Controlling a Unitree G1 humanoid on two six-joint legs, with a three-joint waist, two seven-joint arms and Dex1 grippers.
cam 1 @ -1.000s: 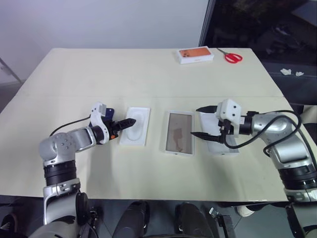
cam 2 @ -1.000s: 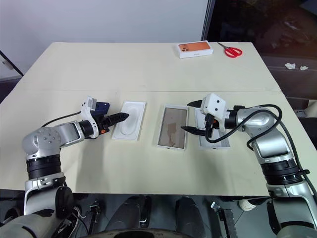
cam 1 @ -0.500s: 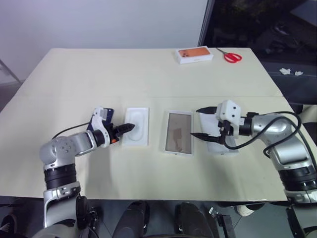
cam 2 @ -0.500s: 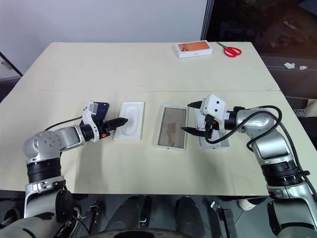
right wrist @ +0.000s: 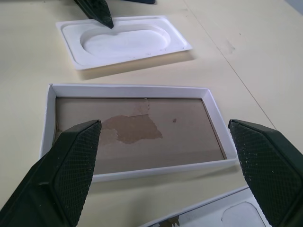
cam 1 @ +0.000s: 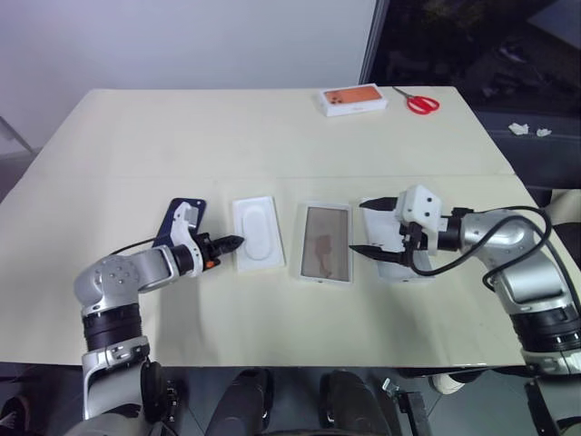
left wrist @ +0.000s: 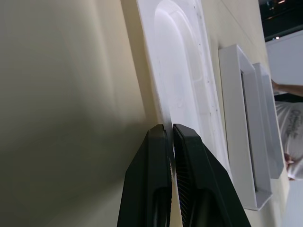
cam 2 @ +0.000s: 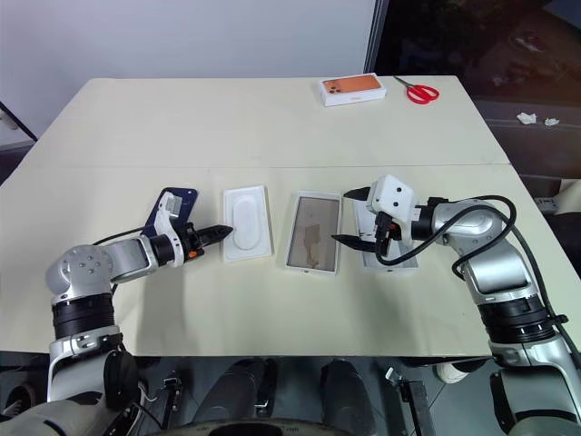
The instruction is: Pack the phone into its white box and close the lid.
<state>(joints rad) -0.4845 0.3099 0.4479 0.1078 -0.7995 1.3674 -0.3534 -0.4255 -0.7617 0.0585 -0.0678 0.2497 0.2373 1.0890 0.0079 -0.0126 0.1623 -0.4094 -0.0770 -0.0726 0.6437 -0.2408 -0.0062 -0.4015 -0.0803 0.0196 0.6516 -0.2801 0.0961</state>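
— Fingers of the left gripper [left wrist: 170, 142] pinched the white insert's [cam 1: 258, 233] edge; phone [cam 2: 170, 208] lay just behind it.
— Right gripper [cam 1: 369, 226] gaped wide above the white box [cam 1: 326, 255].

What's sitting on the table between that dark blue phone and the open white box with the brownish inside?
Between the phone and the white box lies the white insert with an oval recess; the left gripper pinches its edge. The head views show it.
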